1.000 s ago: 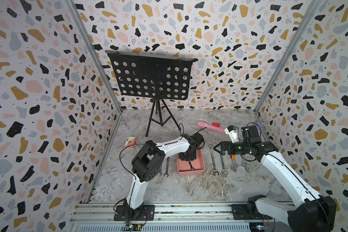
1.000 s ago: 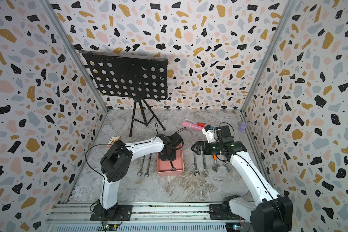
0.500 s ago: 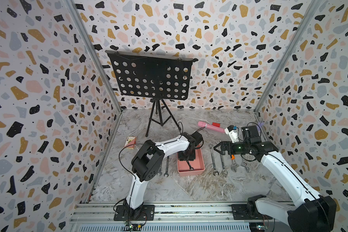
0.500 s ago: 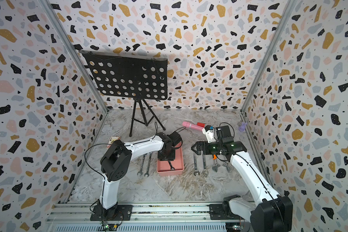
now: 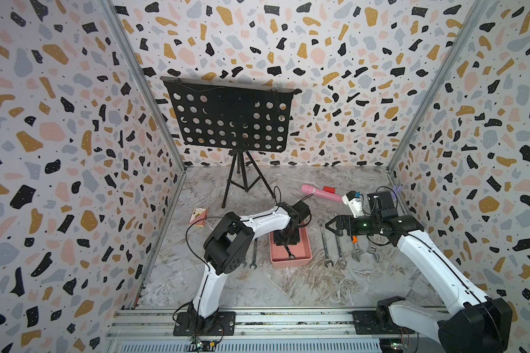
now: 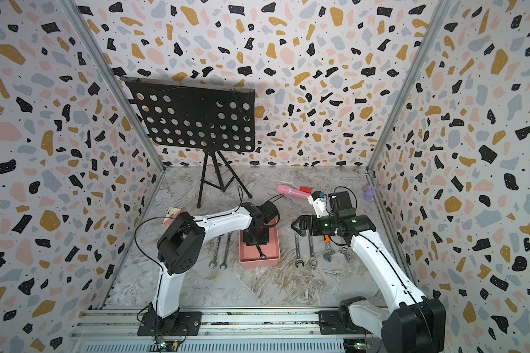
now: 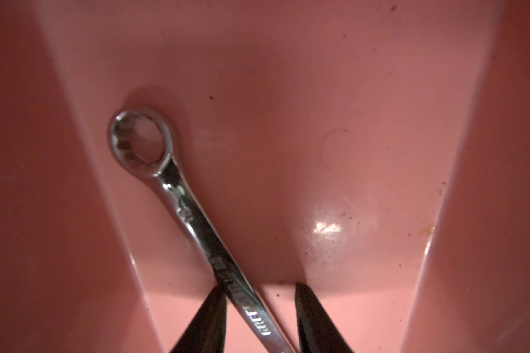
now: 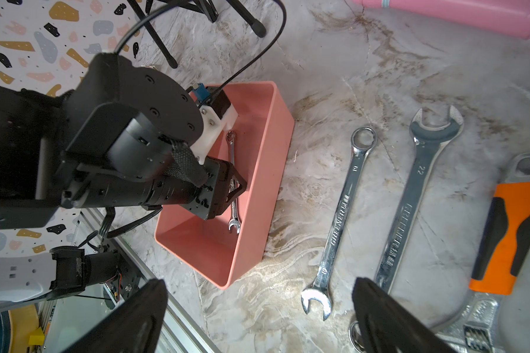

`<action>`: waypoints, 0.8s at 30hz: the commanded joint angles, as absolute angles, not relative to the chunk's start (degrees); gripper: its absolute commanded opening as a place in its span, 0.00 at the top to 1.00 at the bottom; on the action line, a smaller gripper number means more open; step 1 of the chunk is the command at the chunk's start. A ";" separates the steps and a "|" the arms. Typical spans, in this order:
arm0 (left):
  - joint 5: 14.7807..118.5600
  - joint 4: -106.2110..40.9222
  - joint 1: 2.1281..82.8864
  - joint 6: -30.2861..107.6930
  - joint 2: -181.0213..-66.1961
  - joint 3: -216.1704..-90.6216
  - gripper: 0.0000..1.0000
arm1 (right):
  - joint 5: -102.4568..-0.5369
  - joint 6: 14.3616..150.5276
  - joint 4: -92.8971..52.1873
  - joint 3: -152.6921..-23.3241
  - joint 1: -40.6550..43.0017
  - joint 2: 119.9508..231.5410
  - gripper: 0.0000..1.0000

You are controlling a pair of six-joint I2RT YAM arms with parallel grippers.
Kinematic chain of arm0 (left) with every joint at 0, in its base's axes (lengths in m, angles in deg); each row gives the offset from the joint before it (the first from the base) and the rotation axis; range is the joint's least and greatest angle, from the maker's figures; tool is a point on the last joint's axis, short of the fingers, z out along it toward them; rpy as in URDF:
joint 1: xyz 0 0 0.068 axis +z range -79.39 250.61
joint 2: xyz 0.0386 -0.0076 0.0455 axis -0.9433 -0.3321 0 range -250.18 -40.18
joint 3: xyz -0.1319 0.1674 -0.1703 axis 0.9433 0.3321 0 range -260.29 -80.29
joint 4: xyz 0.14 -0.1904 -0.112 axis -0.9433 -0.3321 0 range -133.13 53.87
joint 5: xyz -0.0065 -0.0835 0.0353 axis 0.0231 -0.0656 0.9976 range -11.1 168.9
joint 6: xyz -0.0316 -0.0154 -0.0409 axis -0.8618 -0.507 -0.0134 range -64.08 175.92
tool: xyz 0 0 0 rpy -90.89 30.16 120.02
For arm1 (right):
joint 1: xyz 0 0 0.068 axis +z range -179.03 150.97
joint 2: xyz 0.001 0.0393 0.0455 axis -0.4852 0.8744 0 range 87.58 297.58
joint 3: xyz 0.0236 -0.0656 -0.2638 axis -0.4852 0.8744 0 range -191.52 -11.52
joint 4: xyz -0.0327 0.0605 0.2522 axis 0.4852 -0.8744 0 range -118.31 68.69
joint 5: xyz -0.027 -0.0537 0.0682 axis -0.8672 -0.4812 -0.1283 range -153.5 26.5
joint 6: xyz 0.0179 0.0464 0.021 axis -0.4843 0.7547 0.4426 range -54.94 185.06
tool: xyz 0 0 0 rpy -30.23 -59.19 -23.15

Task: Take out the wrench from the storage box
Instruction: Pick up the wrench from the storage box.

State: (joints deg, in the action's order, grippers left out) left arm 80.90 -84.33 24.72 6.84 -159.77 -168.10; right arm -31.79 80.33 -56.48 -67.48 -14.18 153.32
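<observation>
Salmon-pink storage box (image 5: 290, 262) on marble surface (image 5: 288, 293), left gripper (image 7: 259, 287) down inside, jaws parted astride the wrench (image 7: 196, 226) shaft, right gripper (image 8: 257, 284) hovering nearby, jaws spread wide.

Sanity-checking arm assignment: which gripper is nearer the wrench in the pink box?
Left. The left gripper is down inside the box, straddling the wrench; the right gripper hovers open beside the box, above the table.

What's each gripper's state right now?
Left gripper: partly open in the storage box, straddling the wrench, not clamped.
Right gripper: open, empty.
</observation>
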 commanded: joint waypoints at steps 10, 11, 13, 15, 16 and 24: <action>82.49 -86.68 25.20 14.46 -164.57 -170.02 0.86 | -31.50 79.42 -56.89 -67.46 -14.59 153.28 0.00; 82.75 -86.84 25.19 15.21 -164.58 -170.14 0.89 | -31.42 79.39 -56.88 -67.50 -14.61 153.32 0.00; 83.17 -87.28 25.25 16.26 -164.70 -170.22 0.95 | -31.42 79.39 -56.78 -67.42 -14.61 153.32 0.00; 83.12 -87.46 25.25 16.47 -164.33 -170.03 0.97 | -31.42 79.39 -56.81 -67.34 -14.67 153.32 0.00; 82.99 -87.46 25.25 16.36 -164.08 -170.10 0.98 | -31.42 79.39 -56.81 -67.28 -14.72 153.32 0.00; 83.79 -88.13 25.25 15.08 -159.82 -173.39 1.00 | -31.33 79.56 -56.81 -67.51 -14.78 153.49 0.00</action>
State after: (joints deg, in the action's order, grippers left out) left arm 82.01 -86.93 24.89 14.80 -161.32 -171.31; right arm -31.77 80.17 -56.46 -67.48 -14.53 153.62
